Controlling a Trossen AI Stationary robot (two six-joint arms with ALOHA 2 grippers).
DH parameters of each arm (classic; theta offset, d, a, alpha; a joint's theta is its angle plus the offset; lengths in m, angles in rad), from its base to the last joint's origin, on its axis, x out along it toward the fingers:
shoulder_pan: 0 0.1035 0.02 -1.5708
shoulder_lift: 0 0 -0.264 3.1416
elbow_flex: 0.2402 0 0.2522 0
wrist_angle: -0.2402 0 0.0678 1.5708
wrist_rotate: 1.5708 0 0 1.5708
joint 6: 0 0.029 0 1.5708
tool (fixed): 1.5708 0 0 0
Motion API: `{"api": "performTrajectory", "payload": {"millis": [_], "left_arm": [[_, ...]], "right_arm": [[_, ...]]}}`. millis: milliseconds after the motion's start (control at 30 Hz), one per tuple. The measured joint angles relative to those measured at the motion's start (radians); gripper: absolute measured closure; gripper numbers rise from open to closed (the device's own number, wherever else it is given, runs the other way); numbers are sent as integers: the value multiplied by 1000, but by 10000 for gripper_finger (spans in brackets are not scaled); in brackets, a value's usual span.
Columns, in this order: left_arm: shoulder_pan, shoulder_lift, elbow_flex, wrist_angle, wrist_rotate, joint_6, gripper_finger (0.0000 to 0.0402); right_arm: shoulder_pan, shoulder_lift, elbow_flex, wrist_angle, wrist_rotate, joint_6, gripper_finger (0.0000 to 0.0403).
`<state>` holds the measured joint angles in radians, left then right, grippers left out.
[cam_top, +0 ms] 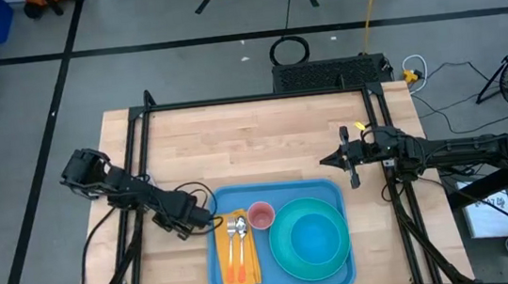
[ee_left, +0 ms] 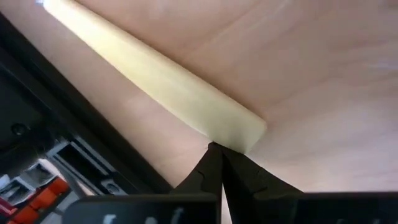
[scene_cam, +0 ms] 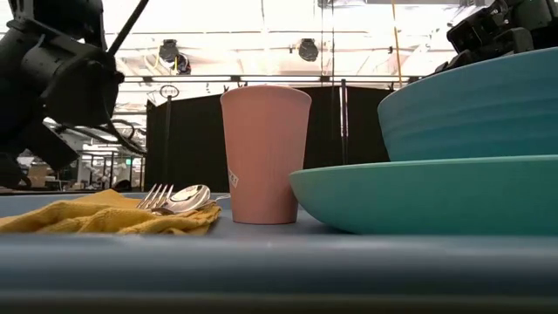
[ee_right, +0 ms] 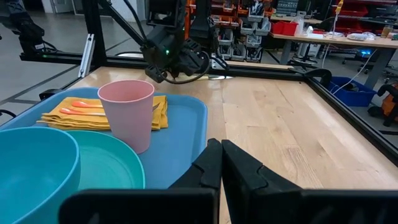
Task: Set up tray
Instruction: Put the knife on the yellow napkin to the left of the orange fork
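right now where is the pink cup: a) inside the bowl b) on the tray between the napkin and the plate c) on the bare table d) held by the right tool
b: the pink cup stands upright on the tray, with the yellow napkin on one side and the teal plate on the other; neither tool touches it.

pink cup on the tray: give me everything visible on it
The pink cup is a plain, matte, plastic-looking tumbler, slightly tapered, wider at the open rim. A small pale mark shows low on its side in the low view. It stands upright and looks empty on the light-blue tray, between the yellow napkin with the cutlery and the teal plate. Neither claw touches it.
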<state>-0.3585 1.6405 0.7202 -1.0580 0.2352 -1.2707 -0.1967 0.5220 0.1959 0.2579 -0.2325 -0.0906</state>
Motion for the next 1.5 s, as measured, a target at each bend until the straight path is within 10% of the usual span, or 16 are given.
{"api": "performTrajectory", "payload": {"millis": [233, 700, 1133, 1500], "left_arm": [[-24, 0, 159, -70, 29, -5, 389], [-68, 0, 348, -183, -345, 35, 380], [-92, -14, 346, -463, -407, -584, 360], [-190, -253, 111, -205, -419, -872, 360]], "right_arm": [[0, 0, 0, 0, 0, 0, 403], [0, 0, 0, -1, -4, 1, 403], [0, 0, 0, -9, -5, 0, 403], [0, 0, 0, -12, -5, -1, 403]]}}
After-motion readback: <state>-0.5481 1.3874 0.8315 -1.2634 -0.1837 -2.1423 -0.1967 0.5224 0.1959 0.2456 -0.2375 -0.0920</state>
